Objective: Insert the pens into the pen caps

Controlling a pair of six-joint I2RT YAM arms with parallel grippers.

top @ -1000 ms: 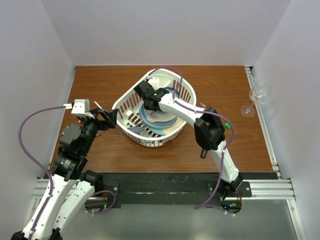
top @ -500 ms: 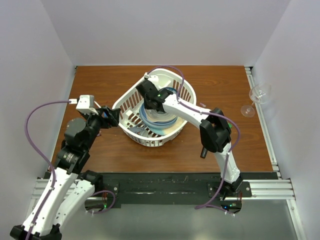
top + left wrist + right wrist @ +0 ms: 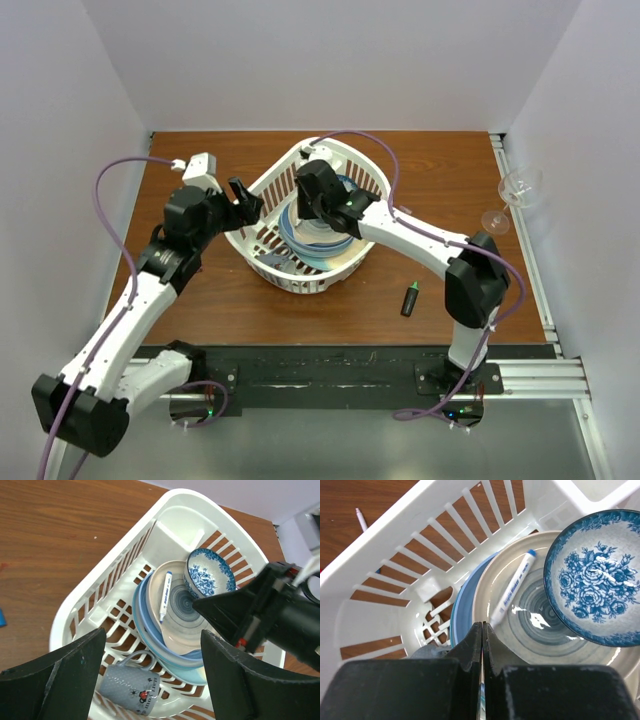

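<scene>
White-barrelled marker (image 3: 512, 591) on beige plate (image 3: 545, 622) in basket (image 3: 420, 515). Right end effector (image 3: 482, 628) above it, pinched shut, seemingly empty; left end effector (image 3: 152, 647) wide open, empty. Risks shoving marker under floral bowl (image 3: 592, 575) if lowered shut.

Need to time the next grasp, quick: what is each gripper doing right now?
Left gripper: open, empty, above the basket.
Right gripper: shut, nothing visibly held, down in the basket by the white pen.
</scene>
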